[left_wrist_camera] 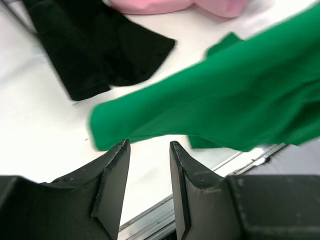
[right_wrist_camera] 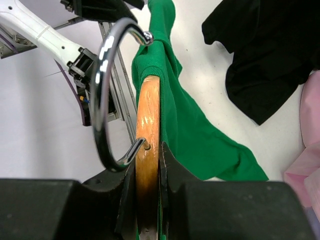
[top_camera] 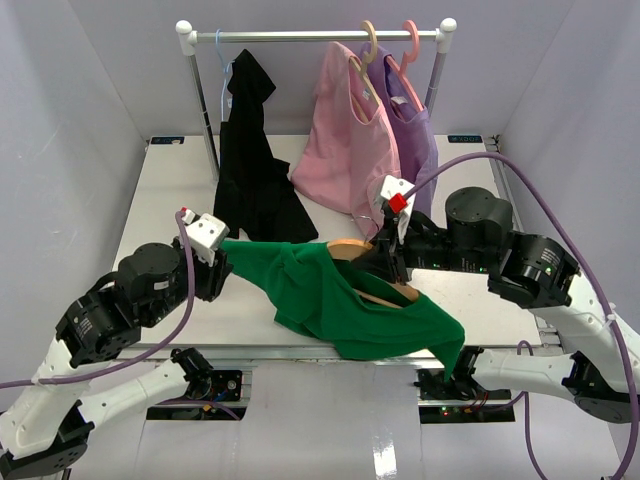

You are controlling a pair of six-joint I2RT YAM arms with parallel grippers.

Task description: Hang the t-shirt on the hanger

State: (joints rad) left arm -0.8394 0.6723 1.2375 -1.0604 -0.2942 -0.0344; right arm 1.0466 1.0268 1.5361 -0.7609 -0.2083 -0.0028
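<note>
The green t-shirt [top_camera: 330, 295] is held up above the table's near edge, draped over the wooden hanger [top_camera: 345, 247]. My right gripper [top_camera: 385, 262] is shut on the hanger [right_wrist_camera: 148, 115] just below its chrome hook [right_wrist_camera: 102, 90], with the t-shirt [right_wrist_camera: 187, 120] along the wood's right side. One sleeve stretches left toward my left gripper [top_camera: 222, 262]. In the left wrist view that gripper [left_wrist_camera: 148, 144] is open with nothing between its jaws. The edge of the sleeve of the t-shirt [left_wrist_camera: 225, 95] hangs just beyond its fingertips.
A clothes rail [top_camera: 315, 36] stands at the back with a black garment [top_camera: 250, 170], a pink shirt [top_camera: 345, 140] and a purple garment [top_camera: 415, 130] hanging down to the white table [top_camera: 170, 200]. The table's metal front edge [top_camera: 300, 350] runs under the t-shirt.
</note>
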